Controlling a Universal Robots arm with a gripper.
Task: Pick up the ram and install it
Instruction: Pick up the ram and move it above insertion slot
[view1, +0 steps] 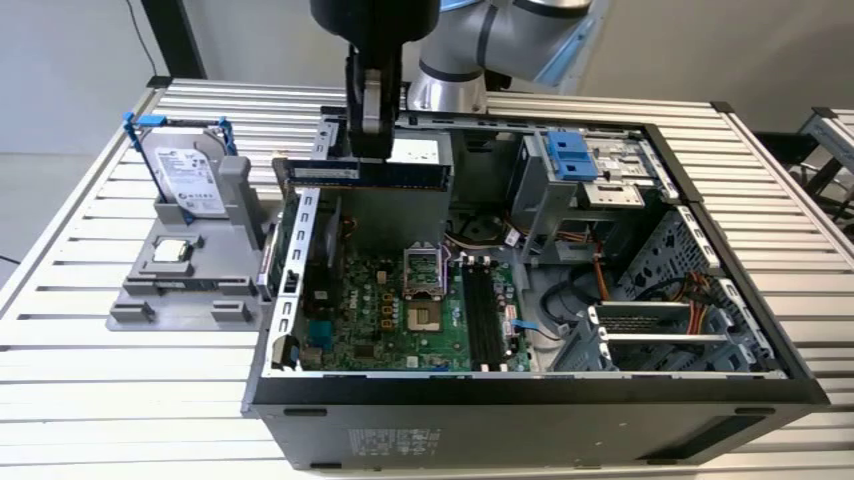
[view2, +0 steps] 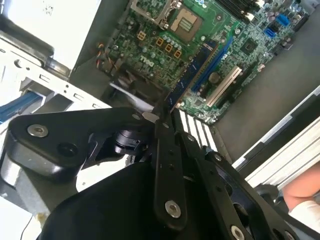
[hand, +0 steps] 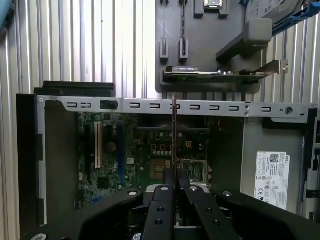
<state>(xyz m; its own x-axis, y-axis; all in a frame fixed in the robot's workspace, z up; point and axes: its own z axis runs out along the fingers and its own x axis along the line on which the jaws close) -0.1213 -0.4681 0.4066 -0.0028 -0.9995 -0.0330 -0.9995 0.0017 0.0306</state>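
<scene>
- Dark, long, flat ram stick (view1: 407, 176) hangs in the black pincer (view1: 372, 150), which is clamped on its top edge.
- Under the pincer: green board (view1: 387, 320) inside open grey computer case (view1: 561, 425).
- The pincer hides only the top edge of the stick's middle.

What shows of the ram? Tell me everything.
The ram is a long, narrow, dark circuit-board stick with black chips. It hangs level, on its long edge, above the open computer case, over its motherboard, clamped near its middle by the gripper. In the first wrist view the ram appears edge-on. Nothing else touches it.
</scene>
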